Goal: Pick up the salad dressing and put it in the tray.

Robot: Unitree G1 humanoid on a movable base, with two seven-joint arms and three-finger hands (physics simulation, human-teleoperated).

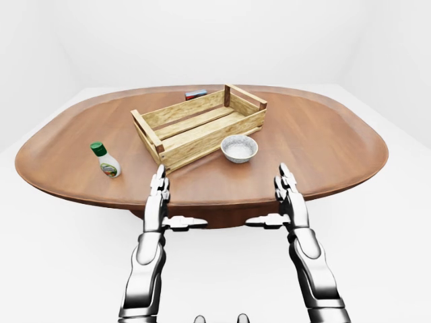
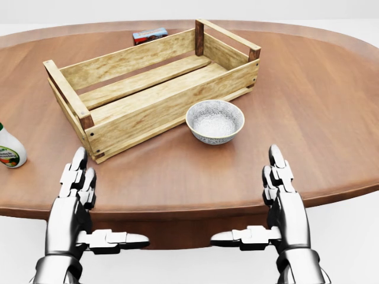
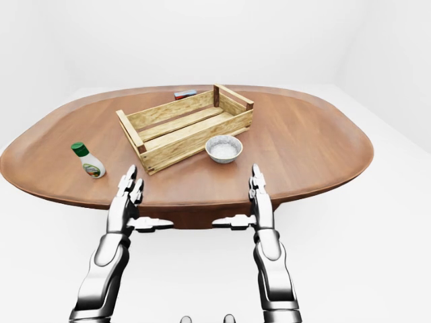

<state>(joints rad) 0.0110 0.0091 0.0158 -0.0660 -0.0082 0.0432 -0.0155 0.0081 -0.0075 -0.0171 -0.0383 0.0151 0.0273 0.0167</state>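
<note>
our left hand (image 1: 157, 195) and right hand (image 1: 288, 194) are spread wide with nothing in them, so we should grab the small, light, slippery-looking salad dressing (image 1: 106, 160) around its fat middle.

The salad dressing (image 1: 106, 160), a small white bottle with a green cap and a printed label, is seen upright, up and to the left of the left hand (image 1: 157, 196), well apart from it. The tray (image 1: 199, 126), an empty slatted wooden crate, is set beyond both hands, angled.

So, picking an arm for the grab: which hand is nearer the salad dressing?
Left. The left hand sits just right of the salad dressing; the right hand is far across, below the bowl.
</note>
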